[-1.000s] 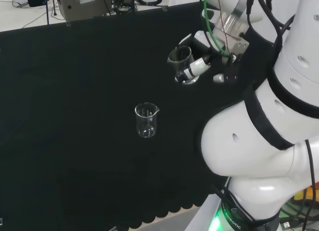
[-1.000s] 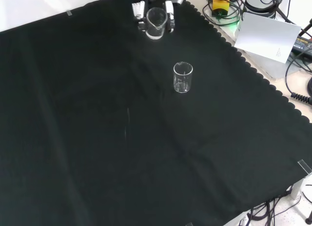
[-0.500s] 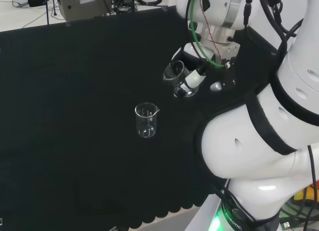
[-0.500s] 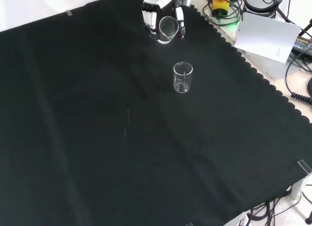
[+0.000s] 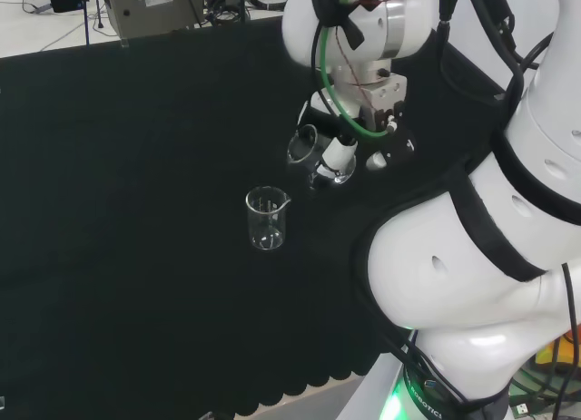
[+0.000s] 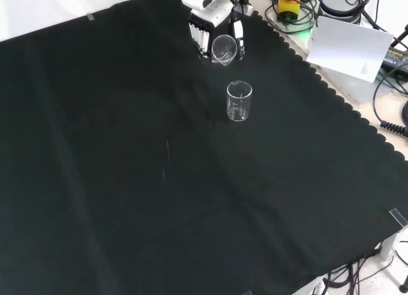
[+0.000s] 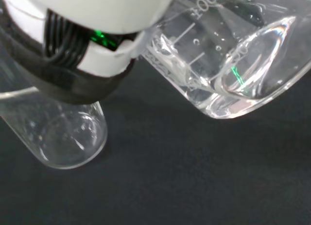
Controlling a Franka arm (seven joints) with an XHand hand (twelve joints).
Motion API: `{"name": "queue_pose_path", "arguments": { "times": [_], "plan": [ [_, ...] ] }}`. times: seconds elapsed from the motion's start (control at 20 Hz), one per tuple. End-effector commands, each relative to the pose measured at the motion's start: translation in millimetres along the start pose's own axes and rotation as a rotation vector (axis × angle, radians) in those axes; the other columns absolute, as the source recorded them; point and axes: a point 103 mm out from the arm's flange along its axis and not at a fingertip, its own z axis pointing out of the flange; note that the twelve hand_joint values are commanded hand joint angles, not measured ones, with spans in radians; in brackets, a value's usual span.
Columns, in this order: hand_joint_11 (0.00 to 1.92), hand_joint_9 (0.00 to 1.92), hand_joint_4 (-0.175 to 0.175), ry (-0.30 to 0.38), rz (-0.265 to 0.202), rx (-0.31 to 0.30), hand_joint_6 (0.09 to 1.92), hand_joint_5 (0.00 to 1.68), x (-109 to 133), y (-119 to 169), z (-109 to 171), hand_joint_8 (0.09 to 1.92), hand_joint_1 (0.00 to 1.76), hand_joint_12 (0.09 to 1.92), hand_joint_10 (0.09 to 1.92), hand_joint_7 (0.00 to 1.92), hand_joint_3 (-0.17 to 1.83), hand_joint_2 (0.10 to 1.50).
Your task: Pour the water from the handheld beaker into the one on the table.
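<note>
the hand [image 5: 338,150] is tilting the held beaker [image 6: 224,50] toward the empty beaker [image 6: 239,100] on the desk [image 6: 127,180].
its fingers [image 6: 201,35] are grasping the held beaker; next, its spout is needing to sit over the empty beaker's mouth.

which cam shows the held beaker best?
Wrist view: the held beaker is close, tilted, markings and water visible. Head view shows it small in the hand; front view shows its mouth.

Your only obstacle on the bench [image 6: 127,180] is the standing beaker [image 6: 239,101] near its scalloped edge; the black cloth lies open toward every other edge and corner.
</note>
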Motion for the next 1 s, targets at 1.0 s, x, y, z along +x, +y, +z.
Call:
{"name": "queue_pose_path", "arguments": {
  "times": [1.0],
  "plan": [
    [1.55, 1.83, 0.02, -0.345, -0.035, 0.164, 0.25, 1.45, 41.4, 15.4, -1.1, 0.09, 1.18, 0.52, 0.09, 1.79, 0.46, 0.72]
  ]
}}
